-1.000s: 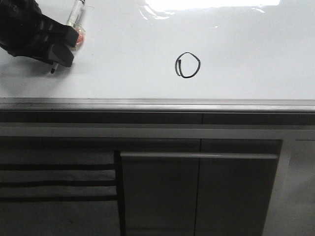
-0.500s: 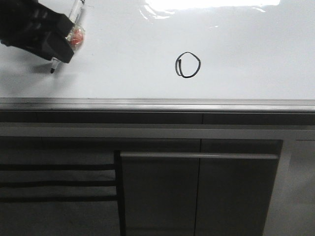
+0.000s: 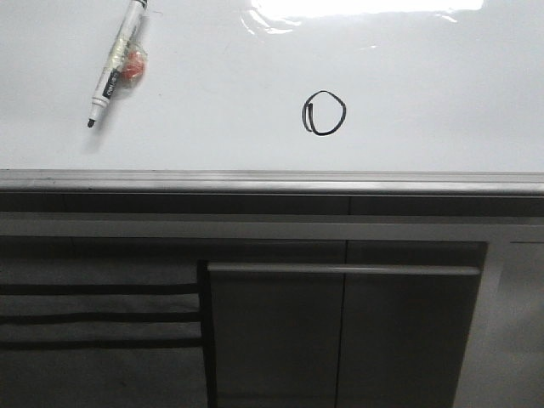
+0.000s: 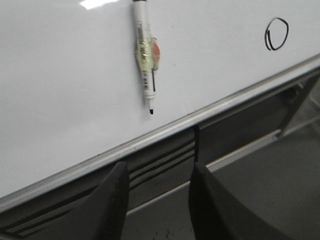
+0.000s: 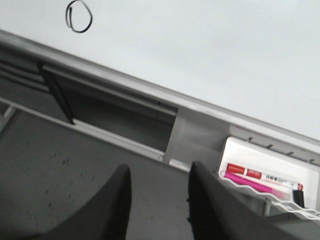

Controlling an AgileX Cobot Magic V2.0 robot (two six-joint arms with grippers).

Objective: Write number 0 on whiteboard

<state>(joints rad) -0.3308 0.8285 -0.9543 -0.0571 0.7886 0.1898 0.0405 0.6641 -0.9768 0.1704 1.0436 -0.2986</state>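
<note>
The number 0 (image 3: 325, 113) is a small black marker loop on the whiteboard (image 3: 255, 76), with a doubled stroke on its left side. It also shows in the left wrist view (image 4: 276, 34) and the right wrist view (image 5: 78, 17). An uncapped black marker (image 3: 116, 64) with an orange taped patch lies on the whiteboard at the far left, tip toward the front edge; the left wrist view (image 4: 146, 55) shows it too. My left gripper (image 4: 157, 170) is open and empty, back over the cabinet front. My right gripper (image 5: 157, 172) is open and empty, off the board.
The whiteboard's grey metal frame edge (image 3: 272, 180) runs across the front. Grey cabinet panels with a long handle (image 3: 340, 269) lie below it. A white tray (image 5: 270, 175) with red and pink markers sits beside the board on the right.
My left gripper has let go of the marker and drawn back out of the front view. The marker now lies on the whiteboard by itself.
</note>
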